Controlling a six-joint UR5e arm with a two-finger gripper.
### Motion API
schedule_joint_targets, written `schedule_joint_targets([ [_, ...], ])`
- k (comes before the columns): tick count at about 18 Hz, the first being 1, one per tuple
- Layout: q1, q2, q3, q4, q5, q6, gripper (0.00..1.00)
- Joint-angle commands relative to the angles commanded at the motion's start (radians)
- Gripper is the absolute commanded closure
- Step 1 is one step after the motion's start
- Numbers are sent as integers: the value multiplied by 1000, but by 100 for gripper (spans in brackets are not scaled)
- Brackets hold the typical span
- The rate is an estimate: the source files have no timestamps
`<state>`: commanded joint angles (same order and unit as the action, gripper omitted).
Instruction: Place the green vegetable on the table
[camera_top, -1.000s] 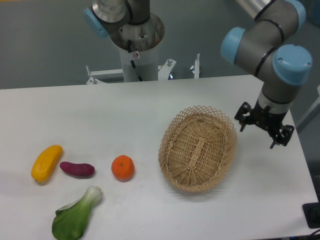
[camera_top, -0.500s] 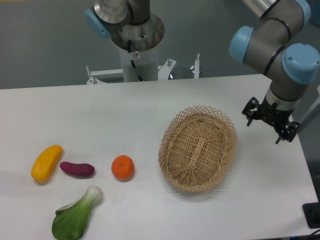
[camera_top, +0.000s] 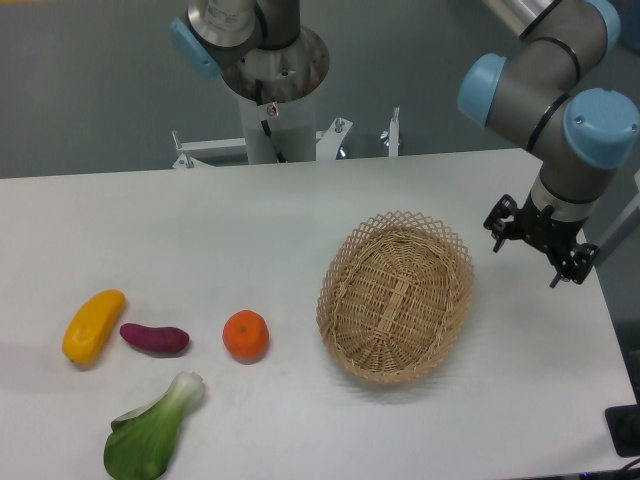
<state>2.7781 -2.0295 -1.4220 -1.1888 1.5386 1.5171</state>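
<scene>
The green vegetable (camera_top: 150, 430) lies flat on the white table (camera_top: 250, 230) at the front left, its leaves toward the front edge and its pale stem pointing up-right. My gripper (camera_top: 540, 252) hangs at the far right, just right of the wicker basket (camera_top: 397, 296), far from the vegetable. Its fingers are spread apart and hold nothing.
The basket is empty. An orange (camera_top: 246, 335), a purple sweet potato (camera_top: 155, 338) and a yellow mango-shaped fruit (camera_top: 93, 324) lie in a row above the vegetable. The arm's base column (camera_top: 272, 90) stands behind the table's far edge.
My gripper has moved a little to the right and slightly up, away from the basket, then held still. The objects on the table have not moved.
</scene>
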Motion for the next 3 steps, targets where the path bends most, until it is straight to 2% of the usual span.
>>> schedule_joint_targets([
  [3,0,0,-2,2,2,0,0],
])
